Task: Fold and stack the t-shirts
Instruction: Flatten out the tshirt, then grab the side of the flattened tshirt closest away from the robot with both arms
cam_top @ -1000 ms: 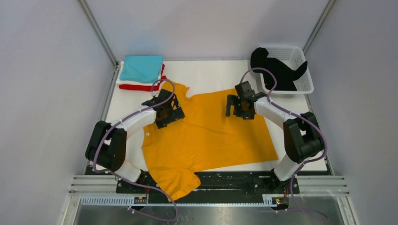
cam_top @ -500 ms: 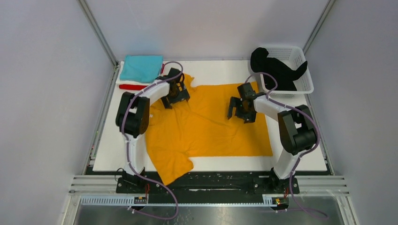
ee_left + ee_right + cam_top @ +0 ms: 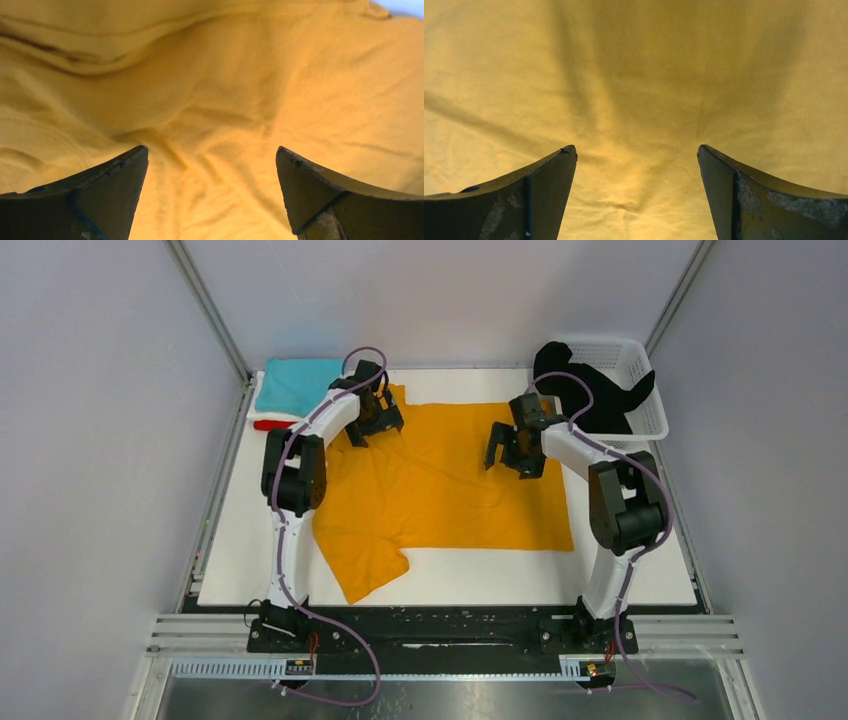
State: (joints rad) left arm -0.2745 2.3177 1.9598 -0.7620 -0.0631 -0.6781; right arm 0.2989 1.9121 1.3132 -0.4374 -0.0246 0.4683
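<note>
A mustard-orange t-shirt (image 3: 450, 490) lies spread across the middle of the white table, one sleeve (image 3: 370, 575) pointing toward the near edge. My left gripper (image 3: 373, 425) is open over the shirt's far left corner, its fingertips down at the wrinkled cloth (image 3: 210, 100). My right gripper (image 3: 512, 450) is open over the shirt's far right part, with smooth orange cloth (image 3: 639, 75) filling its view. Nothing is pinched between either pair of fingers. A folded teal shirt (image 3: 293, 383) tops a pile at the far left, with red (image 3: 268, 425) and white cloth beneath. A black shirt (image 3: 590, 390) lies in the basket.
The white lattice basket (image 3: 645, 365) stands at the far right corner, close behind my right arm. The folded pile sits just left of my left gripper. Bare white table (image 3: 640, 570) shows at the near right and along the left side (image 3: 240, 530).
Both grippers have moved toward the far edge, and the orange shirt has slid that way with them, its sleeve no longer hanging off the near edge. The left arm has stretched out far.
</note>
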